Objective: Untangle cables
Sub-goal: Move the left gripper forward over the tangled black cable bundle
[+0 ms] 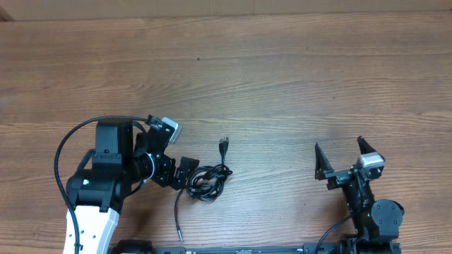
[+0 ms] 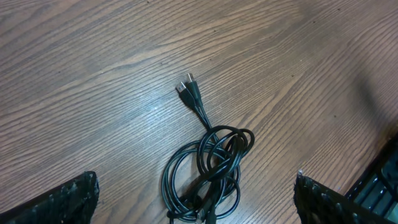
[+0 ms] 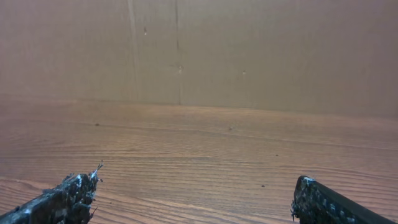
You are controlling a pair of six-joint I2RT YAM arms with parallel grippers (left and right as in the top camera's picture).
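Wooden table point(image 1: 282, 70), small coil of cables point(image 1: 208, 180).

The desk point(image 1: 282, 70) is wood with a brown streaked grain, smooth, with a soft sheen and no strong gloss. The cables point(image 2: 208, 168) wear a black plastic or rubber sheath, smooth and slightly glossy. Their plug ends point(image 2: 188, 89) are black moulded plastic with small bright metal tips. The left gripper's fingers point(image 2: 62, 199) are black and rough, a coarse pitted texture, as are the right gripper's fingers point(image 3: 62, 202). The left arm's lower shell point(image 1: 88, 222) is smooth glossy white plastic; its upper housing point(image 1: 113, 141) is matt black. Beyond the desk's far edge stands a matt brown panel point(image 3: 249, 50), cardboard-like and dull.
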